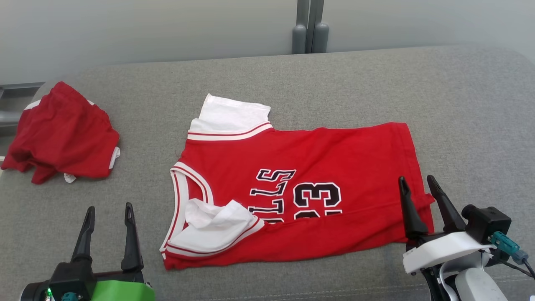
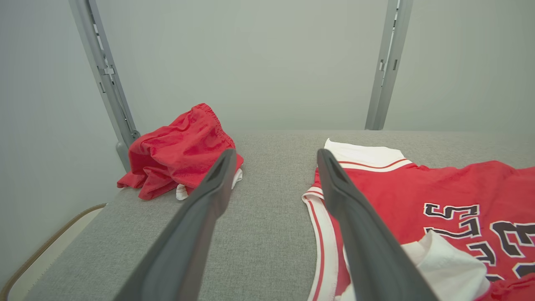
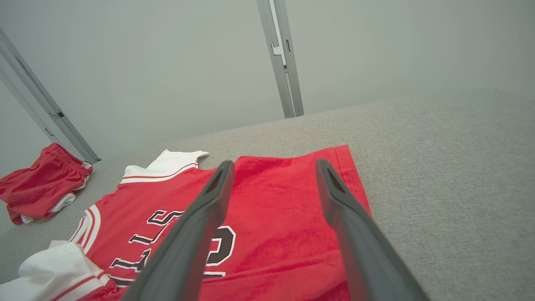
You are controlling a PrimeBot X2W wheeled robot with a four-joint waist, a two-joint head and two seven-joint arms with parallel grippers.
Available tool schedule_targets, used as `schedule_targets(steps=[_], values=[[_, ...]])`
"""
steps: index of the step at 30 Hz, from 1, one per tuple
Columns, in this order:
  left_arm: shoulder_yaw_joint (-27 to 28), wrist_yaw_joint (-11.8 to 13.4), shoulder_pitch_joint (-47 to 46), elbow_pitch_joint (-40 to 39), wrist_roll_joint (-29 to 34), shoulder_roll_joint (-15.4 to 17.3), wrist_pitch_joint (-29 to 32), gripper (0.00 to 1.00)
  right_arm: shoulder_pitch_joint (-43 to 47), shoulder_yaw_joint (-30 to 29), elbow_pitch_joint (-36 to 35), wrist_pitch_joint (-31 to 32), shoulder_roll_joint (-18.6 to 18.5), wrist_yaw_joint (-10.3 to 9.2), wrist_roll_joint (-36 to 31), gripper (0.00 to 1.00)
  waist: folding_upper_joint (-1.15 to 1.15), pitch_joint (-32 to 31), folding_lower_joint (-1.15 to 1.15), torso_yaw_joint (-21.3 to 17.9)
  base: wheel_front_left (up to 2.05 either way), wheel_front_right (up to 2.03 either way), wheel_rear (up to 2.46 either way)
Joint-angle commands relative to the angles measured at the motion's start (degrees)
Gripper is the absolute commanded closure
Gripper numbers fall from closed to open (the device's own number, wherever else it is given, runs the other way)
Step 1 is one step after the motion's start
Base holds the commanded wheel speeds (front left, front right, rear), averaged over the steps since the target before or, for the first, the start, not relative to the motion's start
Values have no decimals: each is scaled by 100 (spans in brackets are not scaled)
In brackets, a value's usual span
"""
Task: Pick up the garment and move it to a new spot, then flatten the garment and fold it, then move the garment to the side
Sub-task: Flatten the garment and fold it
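Observation:
The garment [image 1: 317, 167], a red basketball jersey with white sleeves, black lettering and the number 23, lies spread on the grey table [image 1: 334, 79] with its near edge folded over. It also appears in the left wrist view [image 2: 439, 188] and the right wrist view [image 3: 267, 196]. My left gripper [image 1: 108, 213] stands open near the front left, off the cloth, with nothing between its fingers. At the jersey's hem on the right my right gripper [image 1: 418, 184] is open too, its fingers [image 3: 209, 209] just above the red fabric and holding nothing.
A crumpled pair of red shorts [image 1: 62, 133] lies at the table's far left edge, also seen as red shorts [image 2: 179, 150] in the left wrist view. Grey metal posts [image 1: 309, 29] stand behind the table against a pale wall. Bare grey cloth stretches to the right of the jersey.

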Motion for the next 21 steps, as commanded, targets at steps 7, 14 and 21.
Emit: schedule_targets(steps=[7, 14, 21], values=[[40, -102, -226, 44, 79, -6, -16, 0, -18, -88, -125, -30, 94, -4, -194, 0, 0, 88, 0, -75, 0, 0, 0], [-117, -322, -843, 201, 160, 249, -16, 0, -235, 53, -85, -31, 125, -4, -218, 0, 0, 273, 0, -303, 0, 0, 0], [-462, -445, -1848, 966, -16, 855, 44, 0, -637, 221, -137, -31, 220, -4, -128, 0, 0, 638, 0, -715, 0, 0, 0]])
